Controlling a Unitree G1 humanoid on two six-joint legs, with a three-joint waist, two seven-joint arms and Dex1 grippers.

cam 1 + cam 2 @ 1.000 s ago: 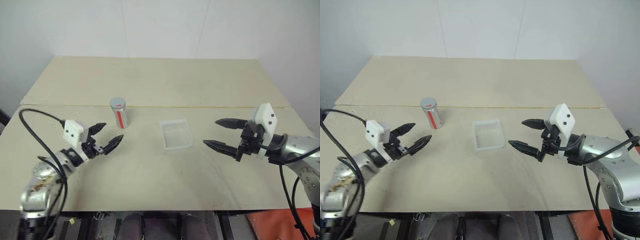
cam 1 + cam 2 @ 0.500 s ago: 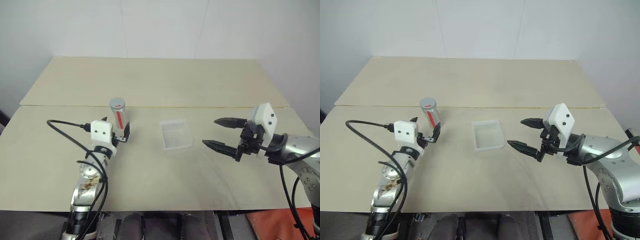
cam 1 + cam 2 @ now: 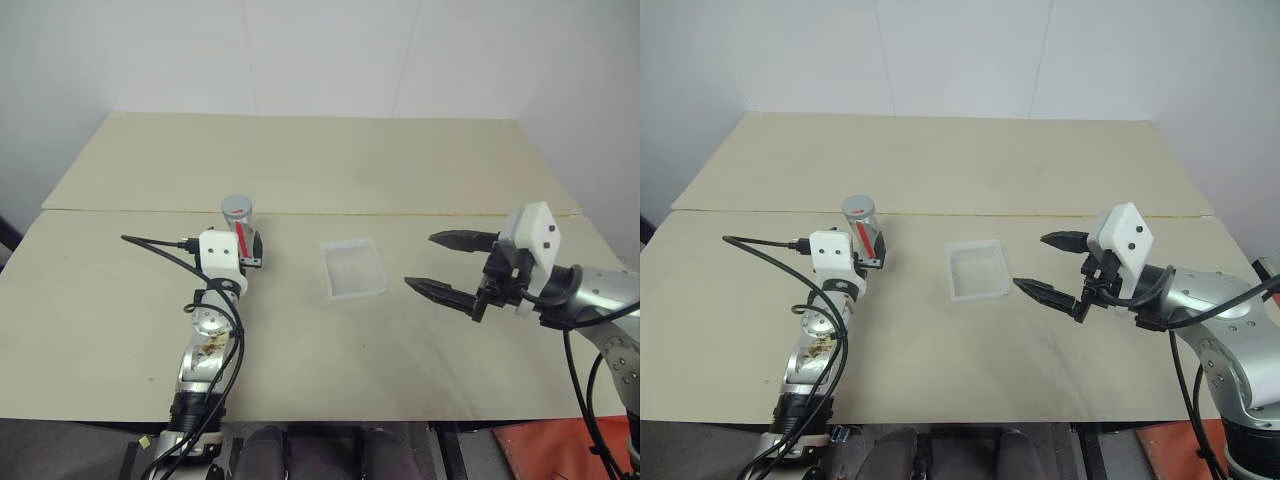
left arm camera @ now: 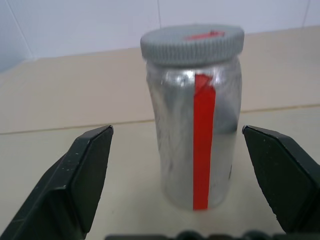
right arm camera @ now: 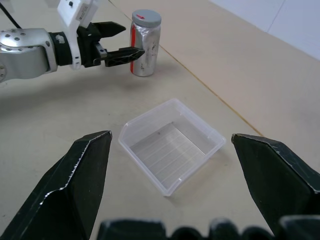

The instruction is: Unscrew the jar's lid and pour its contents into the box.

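Left wrist: jar (image 4: 195, 125) upright | left end effector (image 4: 190, 180) spread, flanking, untouching

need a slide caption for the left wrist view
Open left gripper lined up on the upright jar, grey lid on, fingers either side without touching.

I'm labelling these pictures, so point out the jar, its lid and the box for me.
jar (image 4: 200, 150): left wrist view, on the red label stripe.
lid (image 4: 192, 44): left wrist view, on the grey ribbed side.
box (image 5: 172, 150): right wrist view, on its clear floor.
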